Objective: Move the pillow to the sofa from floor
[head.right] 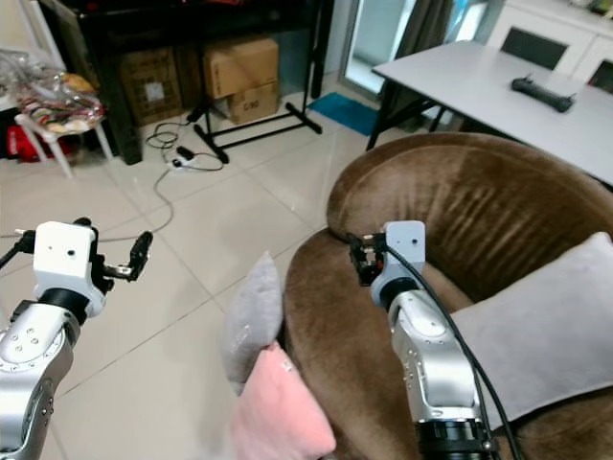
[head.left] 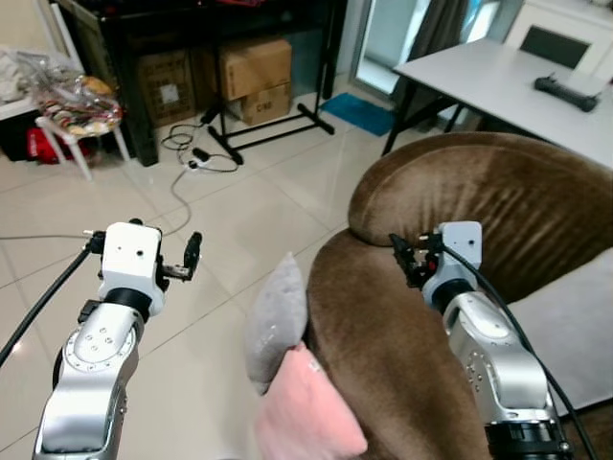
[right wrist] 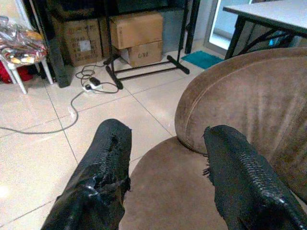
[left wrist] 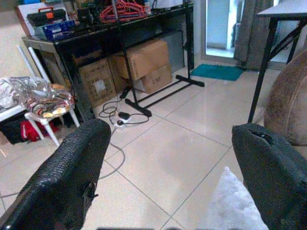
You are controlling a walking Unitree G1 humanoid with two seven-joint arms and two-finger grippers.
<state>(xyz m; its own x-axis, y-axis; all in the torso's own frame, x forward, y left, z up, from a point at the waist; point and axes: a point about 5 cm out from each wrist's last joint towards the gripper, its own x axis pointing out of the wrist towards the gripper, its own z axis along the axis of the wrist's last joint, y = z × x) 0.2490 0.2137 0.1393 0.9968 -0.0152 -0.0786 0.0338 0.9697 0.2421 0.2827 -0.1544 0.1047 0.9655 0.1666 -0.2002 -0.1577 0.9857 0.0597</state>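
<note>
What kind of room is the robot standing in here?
Most likely a home living room. A brown sofa with a grey cushion stands on a tiled floor, two pillows lean against it, and cardboard boxes sit under a black table nearby.

Two pillows (head.left: 287, 355) stand on the tiled floor (head.left: 239, 211), leaning against the left side of the sofa (head.left: 460, 249). Another pillow (head.right: 546, 326) lies on the sofa seat to the right. Behind the sofa stands a tabletop (head.left: 498, 81) carrying a controller (head.left: 567, 93). Far left, cardboard boxes (head.left: 254, 77) sit under a shelf (left wrist: 110, 28), with a cable (head.left: 187, 168) lying on the floor before them
</note>
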